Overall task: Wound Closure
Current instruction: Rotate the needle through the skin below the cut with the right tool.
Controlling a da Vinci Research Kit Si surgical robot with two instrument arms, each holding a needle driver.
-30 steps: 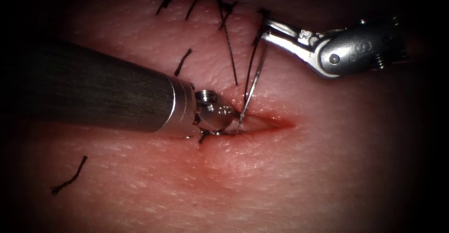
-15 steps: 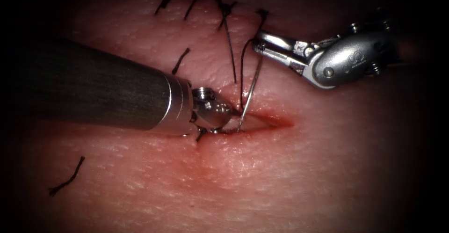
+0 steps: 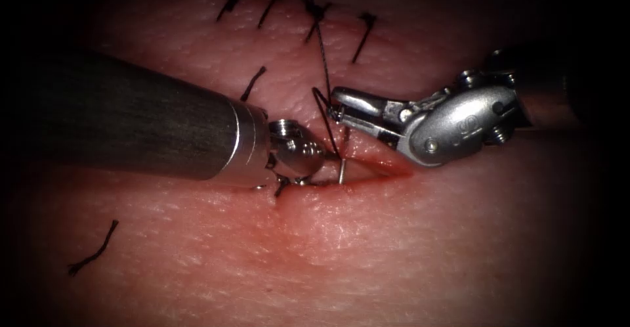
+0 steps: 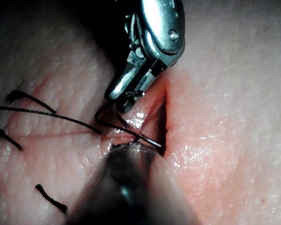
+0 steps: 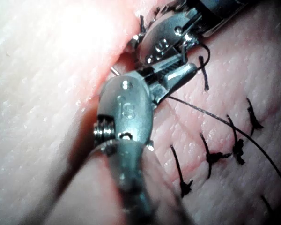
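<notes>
Right gripper (image 3: 338, 111): polished glossy metal. Left shaft (image 3: 131, 120): matt dark, brushed grain. Tissue (image 3: 394, 248): moist, pebbled sheen. Thread (image 3: 321, 58): black, matt.

I see no room from here, just dark falling off round the edges of the endoscope view and a bright light pooled at centre.

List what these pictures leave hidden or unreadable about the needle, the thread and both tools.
- Needle: endoscope view; its point is down in the cut, so its depth in the tissue is unreadable.
- Left tool: its jaws are hidden by its own wrist and the cut's edge; what they hold is unclear.
- Right tool: shut at the needle's thread end.
- Thread: cut off by the endoscope view's top edge.
</notes>
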